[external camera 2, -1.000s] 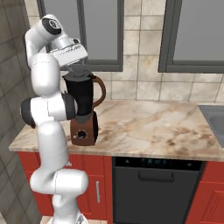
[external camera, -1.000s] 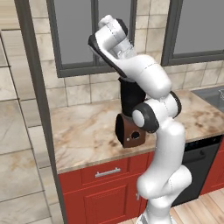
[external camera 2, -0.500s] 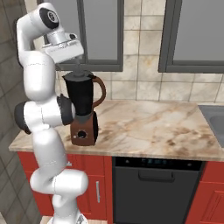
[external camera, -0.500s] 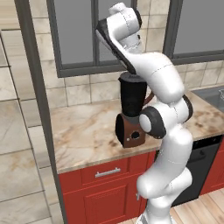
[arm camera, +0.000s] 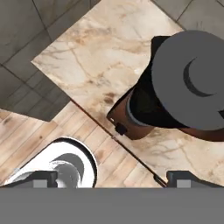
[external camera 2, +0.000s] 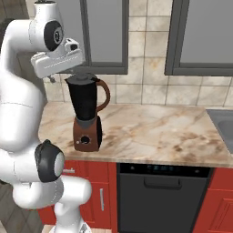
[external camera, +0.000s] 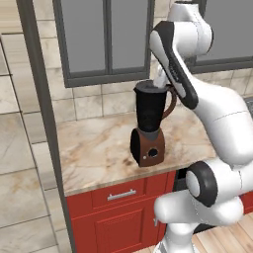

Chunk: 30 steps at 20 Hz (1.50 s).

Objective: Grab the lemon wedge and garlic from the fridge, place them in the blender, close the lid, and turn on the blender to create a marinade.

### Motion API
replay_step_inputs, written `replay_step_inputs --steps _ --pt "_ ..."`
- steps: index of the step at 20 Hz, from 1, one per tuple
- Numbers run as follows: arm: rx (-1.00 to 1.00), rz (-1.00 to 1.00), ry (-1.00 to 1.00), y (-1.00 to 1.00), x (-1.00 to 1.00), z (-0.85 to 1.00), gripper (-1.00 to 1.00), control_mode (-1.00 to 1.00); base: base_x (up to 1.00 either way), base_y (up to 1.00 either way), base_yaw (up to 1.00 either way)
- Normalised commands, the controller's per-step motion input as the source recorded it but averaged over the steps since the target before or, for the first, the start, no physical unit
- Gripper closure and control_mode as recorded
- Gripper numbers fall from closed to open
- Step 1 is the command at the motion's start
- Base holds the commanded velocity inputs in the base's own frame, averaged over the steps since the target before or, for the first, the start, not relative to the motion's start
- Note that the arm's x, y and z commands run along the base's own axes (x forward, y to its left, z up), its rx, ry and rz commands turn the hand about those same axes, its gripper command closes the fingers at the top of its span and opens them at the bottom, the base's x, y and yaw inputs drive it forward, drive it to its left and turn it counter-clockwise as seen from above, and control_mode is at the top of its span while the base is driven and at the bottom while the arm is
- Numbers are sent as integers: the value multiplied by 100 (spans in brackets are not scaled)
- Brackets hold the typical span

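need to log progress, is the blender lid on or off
On: the lid sits as a dark grey disc covering the blender jar's top.

No readable text, labels, brand marks or nos. anywhere. Blender base and its dial: plain, no markings. Lid: blank. Dishwasher front panel: a few tiny specks, too small to read.
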Motion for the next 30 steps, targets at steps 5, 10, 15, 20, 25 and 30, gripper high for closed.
replay_step_inputs --steps 5,10,15,20,25,30 --pt "16 0 -33 -21 -100 -61 -100 -100 0 0 0" --pt "1 -3 -20 -3 -33 -17 -100 -100 0 0 0" --pt "1 -6 -2 0 0 0 -100 -100 0 0 0" --pt "0 0 6 0 -16 -11 -100 -100 0 0 0" --pt "0 -1 10 0 -63 -50 -100 -100 0 0 0" --pt "6 -19 0 -9 -46 -80 -100 -100 0 0 0"
